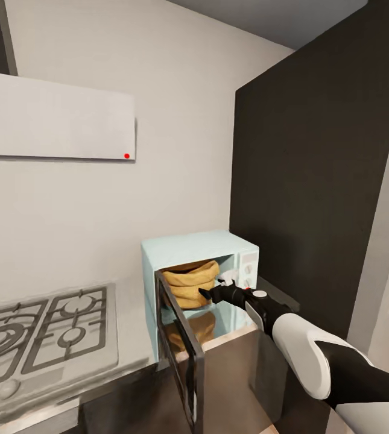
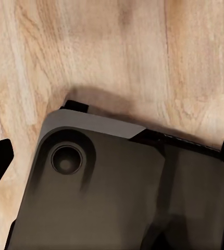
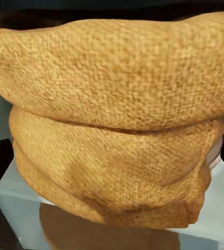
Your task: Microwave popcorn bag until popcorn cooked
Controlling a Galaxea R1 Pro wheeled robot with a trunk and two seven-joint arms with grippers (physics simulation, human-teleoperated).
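The popcorn bag (image 1: pixel 189 282), a wrinkled tan sack with a rolled rim, stands inside the microwave (image 1: pixel 218 244), a pale mint-blue box on the countertop (image 1: pixel 128 340). The microwave's dark glass door (image 1: pixel 179 343) is swung wide open toward me. My right gripper (image 1: pixel 209 294) reaches into the cavity at the bag's right side. In the right wrist view the popcorn bag (image 3: pixel 112 104) is very close, and the right gripper (image 3: pixel 112 156) is open with its black fingers wide apart at either side. My left gripper (image 2: pixel 114 156) is open over the wood floor. The popcorn is hidden.
A gas hob (image 1: pixel 43 331) lies on the counter left of the microwave, under a white hood (image 1: pixel 55 117). A tall dark cabinet (image 1: pixel 315 181) stands right of the microwave. My dark base (image 2: pixel 117 192) sits on the wood floor (image 2: pixel 117 47).
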